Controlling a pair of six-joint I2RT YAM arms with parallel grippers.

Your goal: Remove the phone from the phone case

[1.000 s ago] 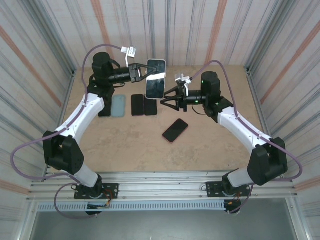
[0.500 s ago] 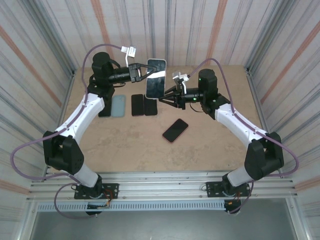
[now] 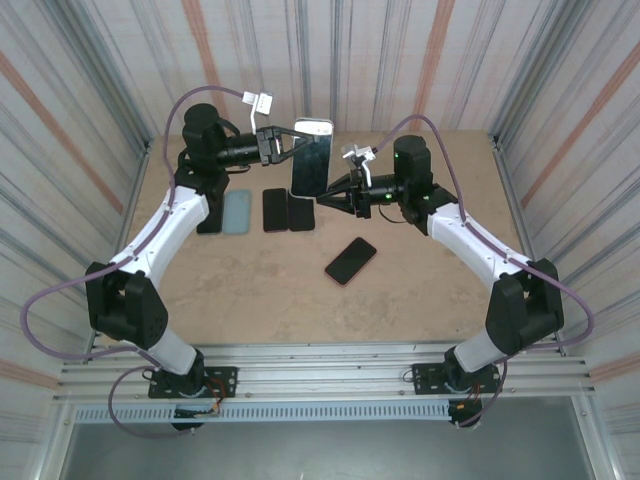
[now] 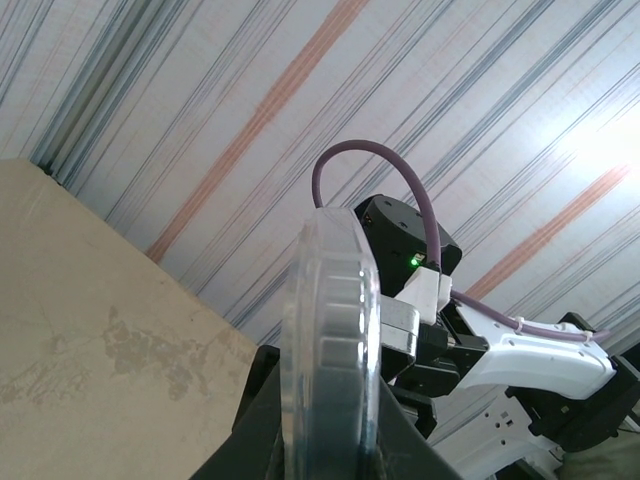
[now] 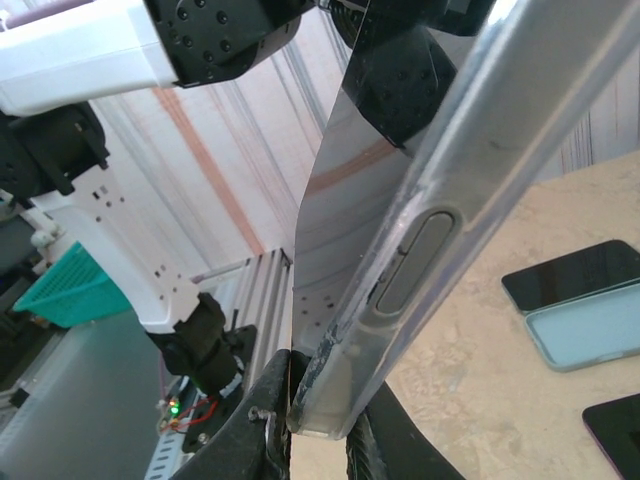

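Left gripper point(image 3: 290, 142) was clamped on the clear phone case point(image 3: 314, 125), holding it up off the table point(image 3: 420, 290) with the phone point(image 3: 310, 168) seated inside. Right gripper point(image 3: 322, 198) was pinched narrow on the case's lower corner (wrist view: fingers point(image 5: 272, 405) either side of the edge). On the table below lay a dark phone point(image 3: 351, 260) and a pale teal case point(image 3: 238, 211).

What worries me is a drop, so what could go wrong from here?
1. The right gripper pinches just a lower corner of the phone in its clear plastic case; a pull may slip off the smooth edge.
2. The left gripper holds it upright, high above the tan table; if peeling jerks it loose, it could fall, perhaps onto the black phone lying flat there.
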